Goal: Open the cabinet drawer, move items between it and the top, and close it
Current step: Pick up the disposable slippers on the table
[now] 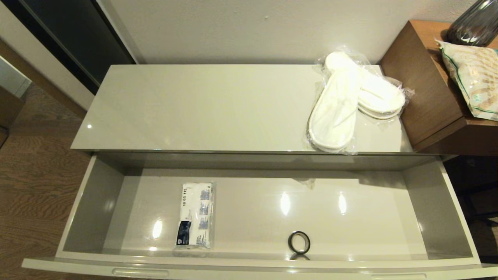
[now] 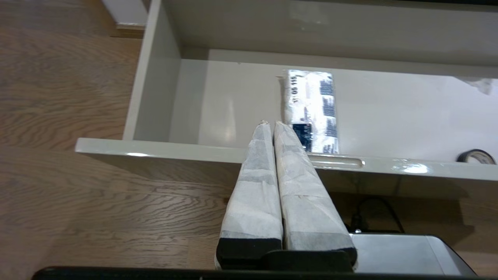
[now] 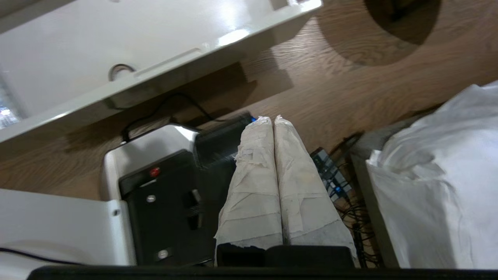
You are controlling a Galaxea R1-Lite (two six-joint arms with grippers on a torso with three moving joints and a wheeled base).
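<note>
The cabinet drawer (image 1: pixel 93 194) stands pulled out wide, its front edge (image 2: pixel 163 147) with a recessed slot (image 2: pixel 338 162) in the left wrist view. Two packs of white slippers (image 1: pixel 352 103) in clear plastic lie overlapping at the right end of the glossy top (image 1: pixel 202 105). Neither arm shows in the head view. My left gripper (image 2: pixel 271 123) is shut and empty, just in front of the drawer's front edge, near its left end. My right gripper (image 3: pixel 272 118) is shut and empty, low over the floor and the robot base, below the drawer front (image 3: pixel 163 79).
Inside the drawer lie a white packet with blue print (image 1: pixel 195 214) and a small black ring (image 1: pixel 298 242). A brown wooden side table (image 1: pixel 432 89) with a bagged item (image 1: pixel 472 77) stands right of the cabinet. White bedding (image 3: pixel 439 175) is near the right gripper.
</note>
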